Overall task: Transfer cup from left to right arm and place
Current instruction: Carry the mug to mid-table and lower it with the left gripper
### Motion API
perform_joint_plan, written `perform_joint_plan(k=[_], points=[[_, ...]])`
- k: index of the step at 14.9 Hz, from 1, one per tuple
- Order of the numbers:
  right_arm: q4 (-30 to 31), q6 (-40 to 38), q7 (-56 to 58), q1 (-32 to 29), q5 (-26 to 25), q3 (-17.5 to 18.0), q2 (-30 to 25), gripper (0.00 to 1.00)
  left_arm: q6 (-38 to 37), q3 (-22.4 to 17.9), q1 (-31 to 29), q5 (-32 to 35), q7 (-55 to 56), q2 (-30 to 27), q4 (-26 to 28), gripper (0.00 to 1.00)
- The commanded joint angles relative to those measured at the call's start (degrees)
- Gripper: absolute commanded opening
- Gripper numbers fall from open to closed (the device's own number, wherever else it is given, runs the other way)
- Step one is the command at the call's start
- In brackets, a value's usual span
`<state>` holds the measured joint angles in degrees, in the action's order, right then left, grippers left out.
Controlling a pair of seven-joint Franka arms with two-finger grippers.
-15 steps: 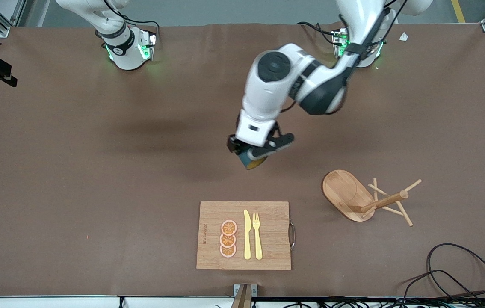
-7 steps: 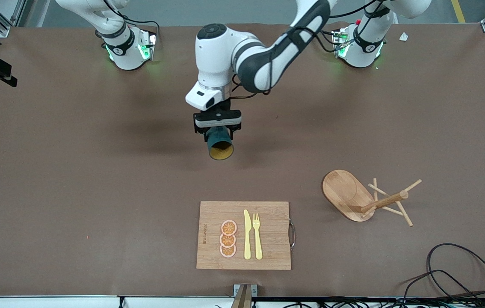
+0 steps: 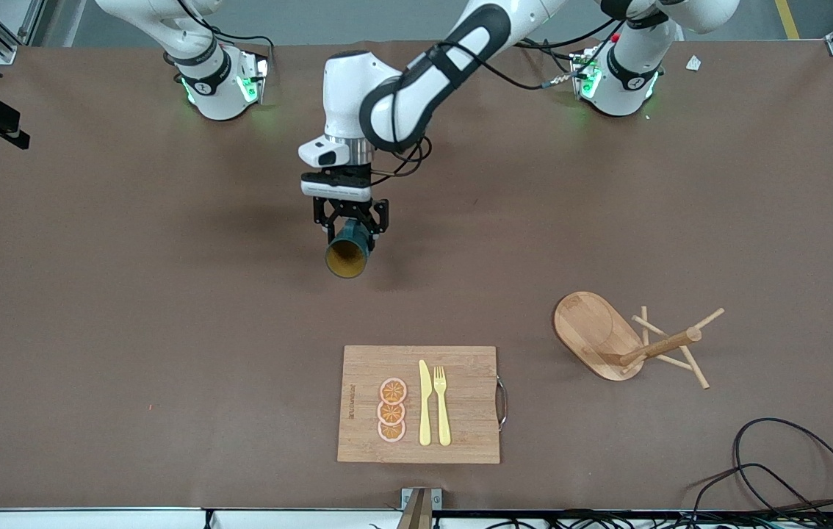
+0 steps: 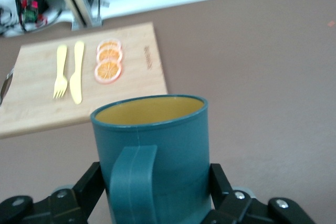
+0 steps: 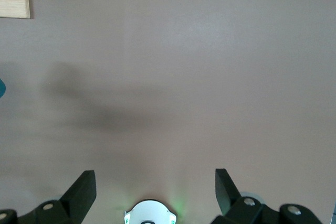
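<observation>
— Left gripper (image 3: 350, 228)? Clamped on the small dark teal-green cylindrical cup (image 3: 348, 251) with the mustard-yellow inside, one finger on each side of the wall.

— Up in the air, then?

— Yes, held clear of the brown table (image 3: 130, 294), over its bare middle stretch. Tipped so the yellow mouth faces the front camera. Seen from the left wrist: handle turned toward that camera, black fingers (image 4: 86, 190) pressed against both flanks of the cup (image 4: 157, 156).

— And below it on the table?

— Rectangular bamboo cutting board (image 3: 460, 411), nearer to the front camera than the spot under the cup. Three orange slices (image 3: 391, 410) in a row on it, with a pale yellow knife (image 3: 424, 402) and a pale yellow fork (image 3: 442, 405) beside them.

— Right gripper (image 5: 155, 187)?

— At the far left edge of the front view; only its black fingers visible there, away from the right arm's base (image 3: 214, 81). Waiting. In the right wrist view, fingers spread wide, nothing between them, bare table under them.

— Anything else around?

— Toppled wooden mug stand (image 3: 626, 338) with an oval base and pegs, toward the left arm's end. Black cable (image 3: 791, 470) coiled at the table corner nearest the front camera on that same end.
</observation>
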<state>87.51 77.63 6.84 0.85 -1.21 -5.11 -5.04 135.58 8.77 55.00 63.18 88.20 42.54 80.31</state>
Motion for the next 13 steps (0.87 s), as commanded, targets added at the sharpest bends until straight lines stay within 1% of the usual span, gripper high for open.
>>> perform_joint_plan(k=[1,4,5,6,8,9,11,13], points=[[0.47,-0.63,-0.07,0.29,-0.73,-0.16,-1.02,1.00,-0.05,-0.59,2.30,15.15,12.03,2.01,-0.51,0.55],[0.03,-0.64,-0.16,0.12,-0.73,-0.16,-0.94,1.00,-0.14,-0.42,2.48,35.72,27.68,7.10,-0.51,0.56],[0.12,-0.64,-0.25,0.03,-0.73,-0.25,-0.59,1.00,-0.31,-0.42,2.57,41.79,32.94,9.04,-0.60,0.56],[0.12,-0.64,-0.25,-0.06,-0.73,-0.25,0.11,1.00,-0.66,-0.42,3.00,46.20,36.74,10.10,-0.60,0.56],[0.03,-0.46,-0.16,-0.06,-0.64,-0.25,0.21,1.00,-2.94,-0.42,3.44,52.37,40.89,12.21,-0.51,0.56],[0.03,-0.29,-0.07,-0.15,-0.55,-0.25,0.29,1.00,-5.39,-0.42,4.32,54.57,41.60,13.70,-0.60,0.56],[0.03,-0.29,0.36,-0.24,-0.64,-0.25,0.38,1.00,-8.91,-0.42,6.07,55.04,43.97,15.11,-0.60,0.56],[0.03,-0.02,0.37,-0.24,-0.73,-0.25,0.47,1.00,-10.59,-0.50,7.31,55.47,47.31,15.82,-0.42,0.56]])
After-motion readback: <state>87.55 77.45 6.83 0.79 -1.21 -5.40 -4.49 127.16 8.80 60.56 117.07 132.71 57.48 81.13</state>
